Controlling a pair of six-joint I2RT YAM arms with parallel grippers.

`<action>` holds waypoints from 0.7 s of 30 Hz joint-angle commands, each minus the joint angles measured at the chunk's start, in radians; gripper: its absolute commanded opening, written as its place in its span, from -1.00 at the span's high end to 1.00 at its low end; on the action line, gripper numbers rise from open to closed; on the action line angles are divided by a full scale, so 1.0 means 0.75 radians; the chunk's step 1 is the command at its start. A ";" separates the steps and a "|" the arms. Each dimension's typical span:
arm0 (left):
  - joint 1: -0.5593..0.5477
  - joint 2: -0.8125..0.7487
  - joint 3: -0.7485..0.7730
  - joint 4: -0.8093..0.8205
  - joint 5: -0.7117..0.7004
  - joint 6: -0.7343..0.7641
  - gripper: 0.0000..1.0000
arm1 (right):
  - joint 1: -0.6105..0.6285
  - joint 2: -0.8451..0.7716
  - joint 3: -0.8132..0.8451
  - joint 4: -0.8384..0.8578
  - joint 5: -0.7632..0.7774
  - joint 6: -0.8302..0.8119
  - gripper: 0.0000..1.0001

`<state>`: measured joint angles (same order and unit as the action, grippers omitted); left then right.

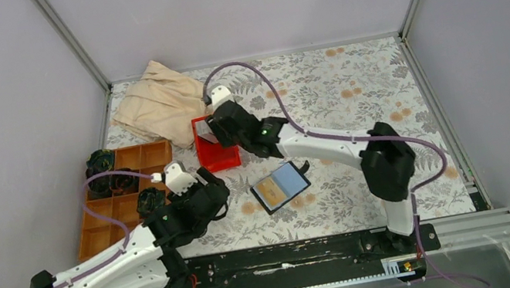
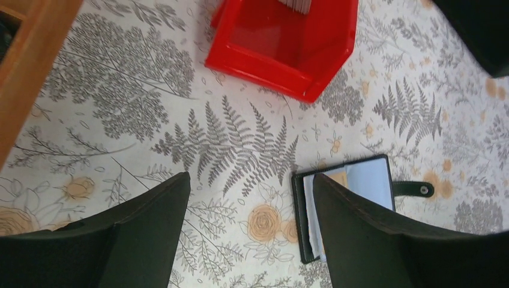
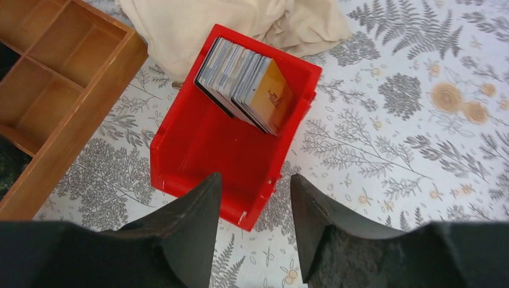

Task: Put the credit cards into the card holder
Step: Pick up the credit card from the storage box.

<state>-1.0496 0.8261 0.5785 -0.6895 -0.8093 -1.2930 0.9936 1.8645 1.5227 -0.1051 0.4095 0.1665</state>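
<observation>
Red plastic bin (image 3: 180, 174) sits directly under the right claw (image 3: 255, 180), whose jaws stand partly apart with nothing between them, tips over the bin's near wall. The stacked plastic credit cards (image 3: 246, 84), a tan one outermost, stand on edge just ahead of that claw in the far part of the bin. They lean back, and the stack's long axis runs slantwise to the jaw gap, from ahead-left to ahead-right. My reading: the right arm is much the nearer to them, and it must reach forward and down past the near wall, turning to meet the card edges. The left claw (image 2: 251, 180) hangs over the floral bench (image 3: 390, 150), jaws wide and empty. The black bifold card holder (image 2: 299, 222) lies open and flat just beside its right finger, clasp tab pointing away, a tan card (image 1: 270, 190) and a pale blue one (image 1: 290, 179) showing inside. A brown wooden compartment tray (image 3: 84, 120) lies left of the right claw, a beige crumpled cloth (image 3: 228, 18) beyond the bin. Bin walls are the only obstruction I can see.
</observation>
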 commanded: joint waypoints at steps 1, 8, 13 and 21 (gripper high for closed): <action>0.086 -0.084 -0.023 -0.014 -0.025 0.099 -0.69 | -0.043 0.147 0.228 -0.121 -0.184 -0.035 -0.08; 0.223 -0.107 -0.053 0.050 0.052 0.196 -0.76 | -0.121 0.357 0.418 -0.143 -0.331 0.032 -0.15; 0.260 -0.103 -0.082 0.106 0.079 0.223 -0.76 | -0.159 0.430 0.481 -0.129 -0.391 0.069 -0.15; 0.309 -0.119 -0.107 0.146 0.108 0.260 -0.76 | -0.200 0.507 0.569 -0.088 -0.494 0.138 -0.14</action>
<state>-0.8345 0.7532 0.5163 -0.6418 -0.7315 -1.1332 0.8547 2.2276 1.8790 -0.2111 0.0990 0.2337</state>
